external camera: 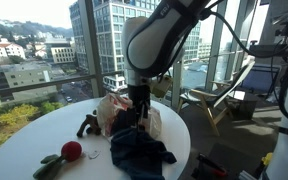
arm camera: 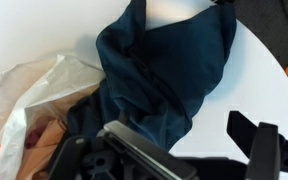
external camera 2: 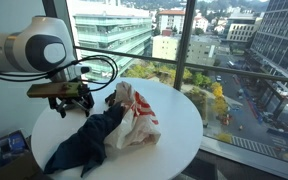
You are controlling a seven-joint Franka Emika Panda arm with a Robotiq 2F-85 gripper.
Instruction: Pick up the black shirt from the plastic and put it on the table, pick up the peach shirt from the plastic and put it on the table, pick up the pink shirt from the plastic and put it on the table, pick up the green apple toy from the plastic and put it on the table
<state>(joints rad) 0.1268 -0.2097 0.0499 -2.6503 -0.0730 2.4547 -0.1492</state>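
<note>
The black shirt (arm camera: 164, 70) lies crumpled on the round white table (external camera: 179, 140), next to the plastic bag; it also shows in both exterior views (external camera: 136, 150) (external camera 2: 84, 140). The white and red plastic bag (arm camera: 29, 95) (external camera: 112, 112) (external camera 2: 136, 115) is open, and something peach coloured (arm camera: 46, 135) shows inside it. No pink shirt is visible. My gripper (arm camera: 194, 148) is open and empty, low over the shirt's edge by the bag. It also shows in both exterior views (external camera: 139, 103) (external camera 2: 77, 100).
A red round toy (external camera: 72, 150) and a green piece (external camera: 49, 166) lie at the table's edge, with a small dark object (external camera: 87, 125) near the bag. Large windows surround the table. A chair (external camera: 219, 100) stands behind it.
</note>
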